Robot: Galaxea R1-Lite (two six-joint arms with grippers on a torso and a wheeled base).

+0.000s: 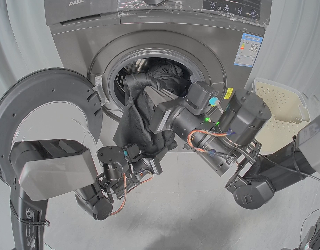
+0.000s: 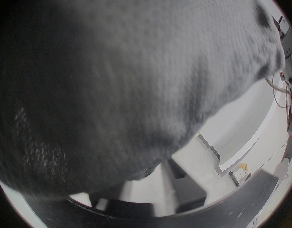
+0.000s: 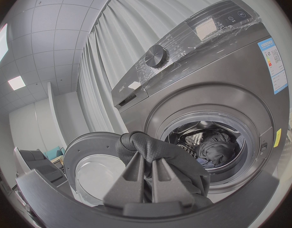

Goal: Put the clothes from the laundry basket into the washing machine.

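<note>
One garment held up in front of the washing machine

One black garment (image 1: 135,122) hangs from the right gripper, in front of the drum mouth of the washing machine (image 1: 80,42). Its upper part is held up in front of the opening and the rest drapes down the front panel toward the floor.

Right gripper (image 3: 147,157): clenched on a fold of that garment, fingers (image 3: 130,181) pressed close together with cloth bunched over their tips. In the head view it sits just in front of the opening, near its middle.

Left arm (image 1: 132,167): low, in front of the machine, its end tucked under the hanging hem. The left gripper is buried in the cloth, partly open, though I cannot tell whether it is clenching or releasing. Dark knit fabric lies right against the left wrist camera.

Inside the drum: other dark clothes (image 3: 215,149) piled toward the back.

Door (image 1: 45,87): swung fully open to my left, round glass facing out.

Laundry basket (image 1: 281,105): cream, perforated, standing on the floor to the right of the machine, just beside its front corner, behind the right arm.
</note>
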